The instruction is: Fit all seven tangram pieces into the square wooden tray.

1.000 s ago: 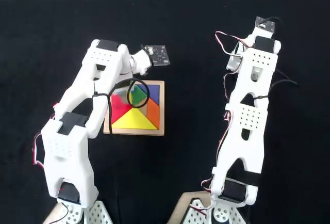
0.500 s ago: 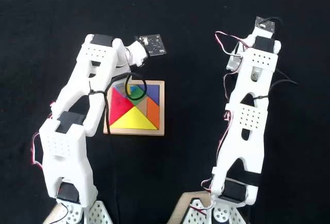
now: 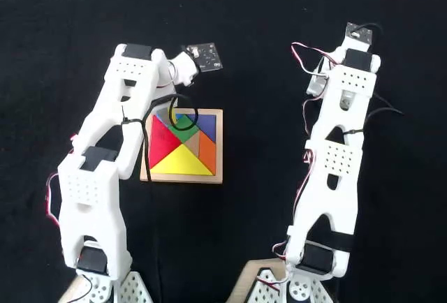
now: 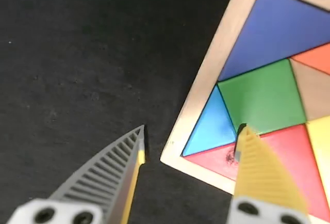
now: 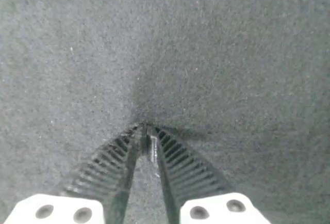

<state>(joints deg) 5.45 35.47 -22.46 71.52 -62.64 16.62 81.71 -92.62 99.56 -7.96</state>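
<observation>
Wooden tray: the wooden tray [image 3: 218, 176] is lying flat on the desk [image 3: 279, 38], near the middle, in front of the left arm [image 3: 105, 142].
Pieces in the tray: seven coloured pieces are sitting inside the rim, edge to edge, covering its floor as far as the views show.
Far edge: the dark blue triangle [image 4: 268, 28] is lying along one rim, with the green square [image 4: 263, 97] touching its long side and the light blue triangle [image 4: 209, 126] filling the corner beside the square.
Near side: the red triangle [image 3: 162, 146] and the yellow triangle [image 3: 183, 162] are meeting at the centre, with the orange piece [image 3: 207, 151] along the right rim and the tan piece [image 4: 315, 90] between the orange piece and the green square.
Left end effector: the left end effector [image 4: 191, 131] is hovering over the tray's far left corner with its fingers spread wide and holding nothing. One tip is hanging over the bare desk outside the rim, the other over the seam between the green square and the red triangle.
Cable: a black cable [image 3: 194, 116] from the left arm is looping over the green square in the high view.
Right end effector: the right end effector [image 5: 147, 131] is pointing down at bare desk, well apart from the tray, with its fingers pressed together and gripping nothing.
Right arm: the right arm [image 3: 335, 156] is stretching away over the right half of the desk.
</observation>
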